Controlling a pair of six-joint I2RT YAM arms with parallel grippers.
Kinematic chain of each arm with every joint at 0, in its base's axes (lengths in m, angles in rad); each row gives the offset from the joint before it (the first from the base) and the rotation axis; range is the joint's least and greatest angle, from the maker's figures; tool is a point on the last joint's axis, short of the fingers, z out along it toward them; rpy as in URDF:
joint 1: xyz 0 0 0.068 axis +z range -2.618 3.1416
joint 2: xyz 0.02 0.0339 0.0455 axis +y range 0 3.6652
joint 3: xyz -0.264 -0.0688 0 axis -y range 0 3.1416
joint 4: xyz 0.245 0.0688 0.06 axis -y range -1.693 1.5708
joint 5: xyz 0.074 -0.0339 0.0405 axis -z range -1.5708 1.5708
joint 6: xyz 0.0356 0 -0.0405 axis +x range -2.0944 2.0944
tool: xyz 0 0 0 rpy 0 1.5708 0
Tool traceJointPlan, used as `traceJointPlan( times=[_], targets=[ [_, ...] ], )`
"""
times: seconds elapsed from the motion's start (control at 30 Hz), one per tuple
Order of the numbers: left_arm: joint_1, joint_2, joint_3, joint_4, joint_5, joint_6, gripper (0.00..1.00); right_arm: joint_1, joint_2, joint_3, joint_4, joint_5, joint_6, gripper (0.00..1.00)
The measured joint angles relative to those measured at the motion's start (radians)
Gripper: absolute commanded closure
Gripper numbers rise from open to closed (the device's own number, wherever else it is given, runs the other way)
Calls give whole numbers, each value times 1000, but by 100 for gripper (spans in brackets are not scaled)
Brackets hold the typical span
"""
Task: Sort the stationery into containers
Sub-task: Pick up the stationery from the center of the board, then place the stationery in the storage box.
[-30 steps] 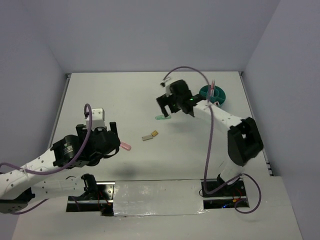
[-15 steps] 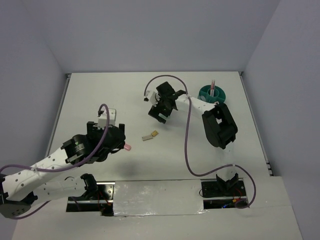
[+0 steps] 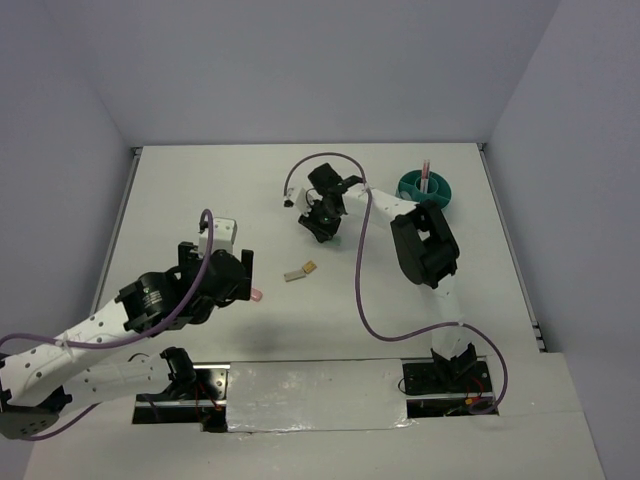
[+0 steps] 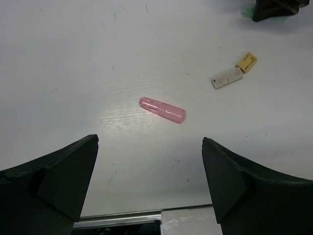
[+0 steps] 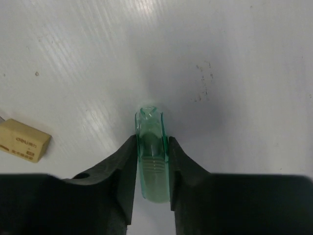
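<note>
A white table [image 3: 200,190] sits boxed in by plain pale lavender walls [image 3: 300,70] at its far, left and right edges. A shiny metal strip [image 3: 310,395] lines the near edge. The light is soft and even.

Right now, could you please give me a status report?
Left pincer open over pink capsule. Right pincer clamped on green capsule. Tan block apart from both.

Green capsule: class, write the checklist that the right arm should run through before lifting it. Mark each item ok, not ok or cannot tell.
1. Green capsule between the fingers of the right gripper: ok.
2. Both fingers touching it: ok.
3. Grip firm enough to lift: cannot tell.
4. Tan block clear of the fingers: ok.
5. Free compartment in cup, beside pink pen: cannot tell.
6. Left gripper open, away from the route: ok.
</note>
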Motion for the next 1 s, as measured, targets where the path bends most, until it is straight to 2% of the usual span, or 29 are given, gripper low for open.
traceJointPlan(
  times=[0.1,0.17,0.37,0.53,0.8,1.0],
  targets=[
    [0,-1,0,0,5,1,1,0,0,7,-16,-3,-2,92],
    [0,-1,0,0,8,1,1,-1,1,10,-31,-3,2,100],
    [0,-11,-1,8,19,6,1,-9,1,9,-1,45,75,100],
    [0,-19,-8,18,27,23,1,-81,-42,-60,115,37,228,100],
    [0,-19,-9,29,36,27,1,-289,-375,-384,511,-31,493,100],
    [0,-21,-9,37,43,27,1,-333,-453,-358,675,-76,485,100]
  ],
)
